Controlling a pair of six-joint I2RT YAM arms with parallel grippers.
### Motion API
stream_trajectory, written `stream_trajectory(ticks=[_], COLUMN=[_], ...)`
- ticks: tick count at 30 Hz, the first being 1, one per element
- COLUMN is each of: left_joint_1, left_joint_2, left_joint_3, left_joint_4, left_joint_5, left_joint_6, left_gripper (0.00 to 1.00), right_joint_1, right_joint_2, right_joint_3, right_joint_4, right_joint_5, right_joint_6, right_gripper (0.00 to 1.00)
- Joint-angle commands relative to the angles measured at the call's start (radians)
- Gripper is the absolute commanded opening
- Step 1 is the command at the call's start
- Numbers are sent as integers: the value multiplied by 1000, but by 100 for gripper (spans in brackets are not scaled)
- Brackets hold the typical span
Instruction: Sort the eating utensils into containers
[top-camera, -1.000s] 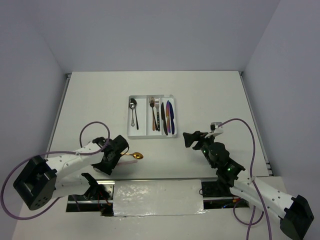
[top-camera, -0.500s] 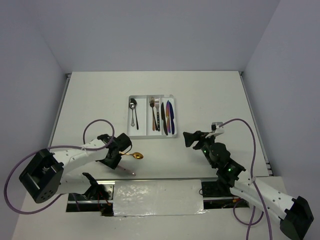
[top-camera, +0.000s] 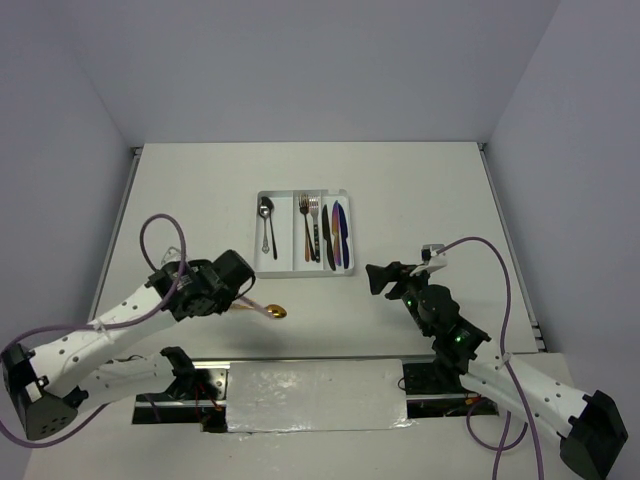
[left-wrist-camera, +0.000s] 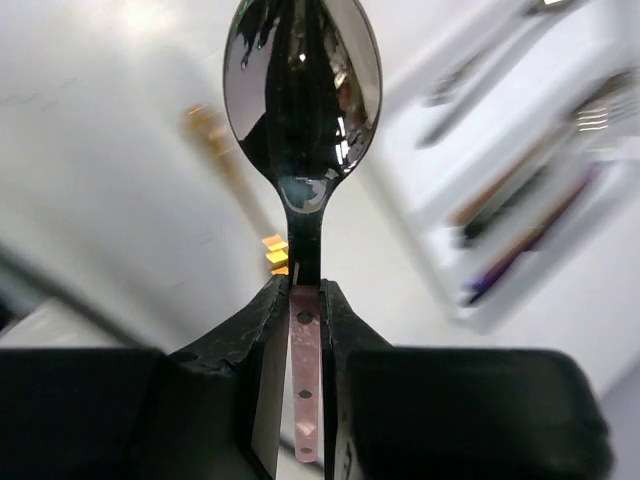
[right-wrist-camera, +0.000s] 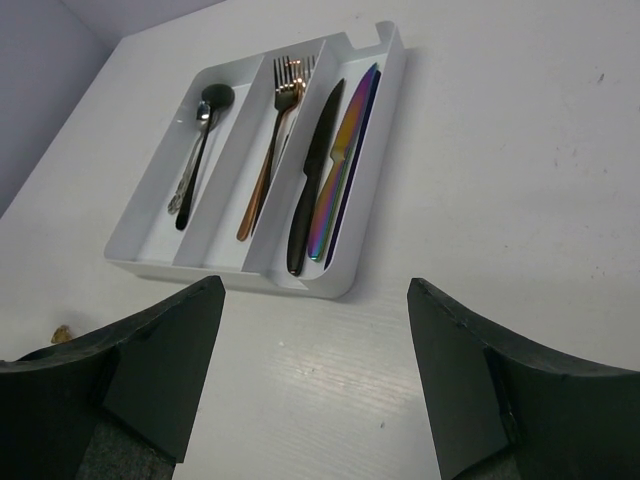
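The left gripper (left-wrist-camera: 303, 292) is pinched narrowly on the handle of a dark, mirror-bright spoon (left-wrist-camera: 300, 90), bowl pointing away from the fingers, to the near left of the white cutlery tray (top-camera: 345, 272). A gold spoon (top-camera: 272, 312) lies on the table just right of that gripper. The right gripper (right-wrist-camera: 315, 290) is spread wide and empty, near and right of the tray, which holds spoons in its left compartment, forks in the middle and knives on the right.

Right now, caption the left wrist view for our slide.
Left hand shut on a dark spoon, tray blurred behind.
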Motion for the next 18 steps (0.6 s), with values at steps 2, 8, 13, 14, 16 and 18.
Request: stream_trajectory(ticks=[2,8,13,14,16,18], left_joint_1=[-5,33,198,217,255,290], left_joint_2=[41,254,366,388,443,531], left_joint_3=[135,252,205,209,252,307], left_joint_4=[310,750,1015,1032,1026,1006], left_joint_5=[-380,-431,-94,-57,-5,21], left_joint_6=[278,1102,1353,1388,1430,1479], left_gripper=[0,0,0,0,0,0], right_joint_1=[0,2,2,2,3,3], right_joint_2=[4,4,-17,-14,-8,1], right_joint_3=[35,42,24,24,25,25], right_joint_4=[59,44,66,66,66,72], right_joint_5=[12,-5,6,7,3,-3], right_joint_6=[-9,-10,-18,-16,-16,-16], right_gripper=[82,81,81,81,81,81])
